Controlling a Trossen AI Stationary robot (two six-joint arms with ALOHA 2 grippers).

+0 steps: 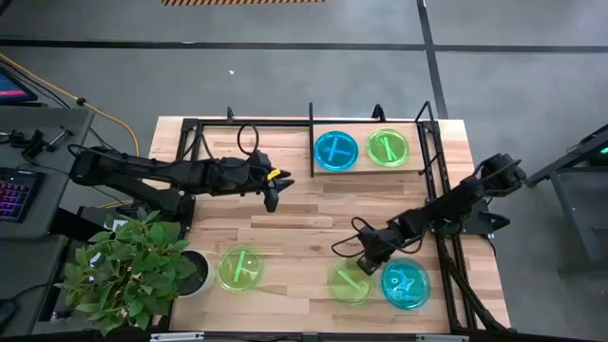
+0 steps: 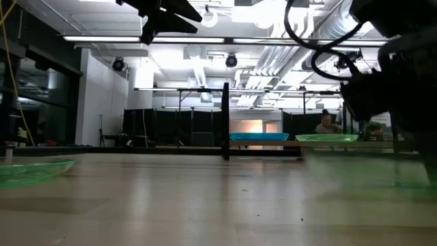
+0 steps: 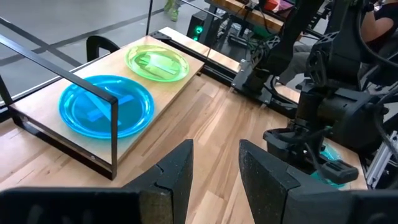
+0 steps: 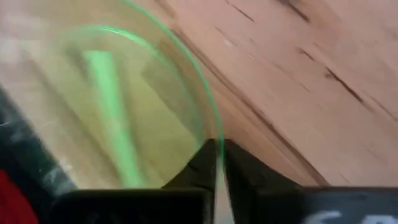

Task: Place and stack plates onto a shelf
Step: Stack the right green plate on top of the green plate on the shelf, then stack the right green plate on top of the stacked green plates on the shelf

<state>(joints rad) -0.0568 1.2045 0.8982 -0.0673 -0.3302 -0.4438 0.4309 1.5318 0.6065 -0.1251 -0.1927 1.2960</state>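
Right claw: clenched on green plate rim, lower right of high view.
Left claw: released, idle mid-tabletop.
Shelf: upper centre.
Advice: lift level, keep grip firm.

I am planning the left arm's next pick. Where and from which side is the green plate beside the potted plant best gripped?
Probably by its thin raised rim, one finger above and one under the edge. The green plate lies flat on the table, so only the edge gives a hold. The potted plant crowds its left side, so come from the free side facing the table's middle. The left gripper hovers open high above mid-table.
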